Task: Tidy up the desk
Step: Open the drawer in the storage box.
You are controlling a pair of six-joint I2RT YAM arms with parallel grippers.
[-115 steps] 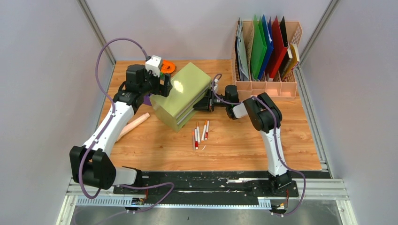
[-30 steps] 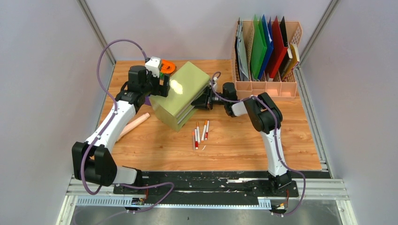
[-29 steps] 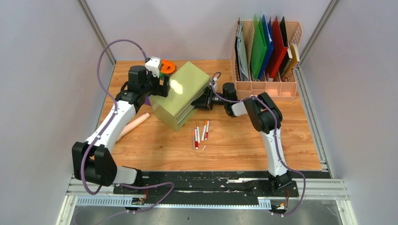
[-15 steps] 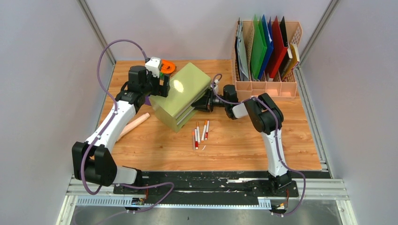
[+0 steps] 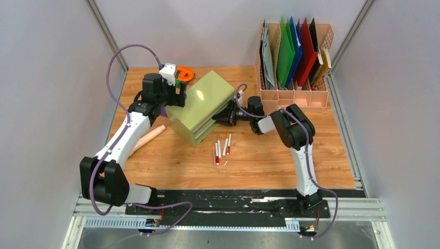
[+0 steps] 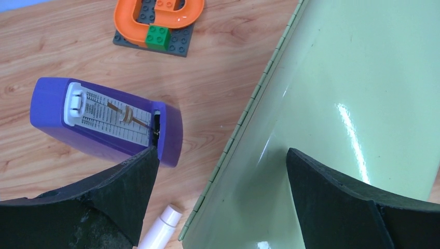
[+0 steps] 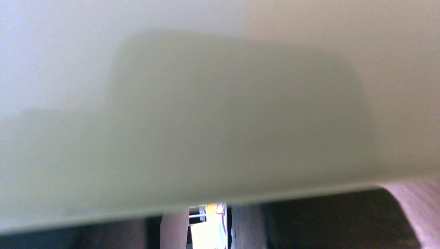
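We see the desk [image 5: 270,161] as a square of orange-brown wood planks filling the middle of the overhead view, with a black and silver rail [image 5: 233,199] along its near edge where both arms are bolted. Far left of centre on it sits an olive-green drawer chest [image 5: 200,106], turned askew to the desk's edges.

The left gripper [image 6: 221,158] hangs over the chest's left edge with its fingers spread wide. One finger [image 6: 337,207] is above the glossy green top, and the other is above the desk beside a purple box [image 6: 104,122]. We cannot tell whether either finger touches anything.

The right gripper [image 5: 222,115] is pressed close to the chest's right side. Its wrist camera shows little but green surface, so we cannot tell how its fingers stand.

Just near of the chest lie a few markers [image 5: 221,148], side by side. A pale pink cylinder [image 5: 148,139] lies to the left, by the left arm. An orange brick piece [image 6: 158,15] on a grey plate sits at the far edge. A peach file rack [image 5: 294,96] with coloured folders stands at the far right corner.
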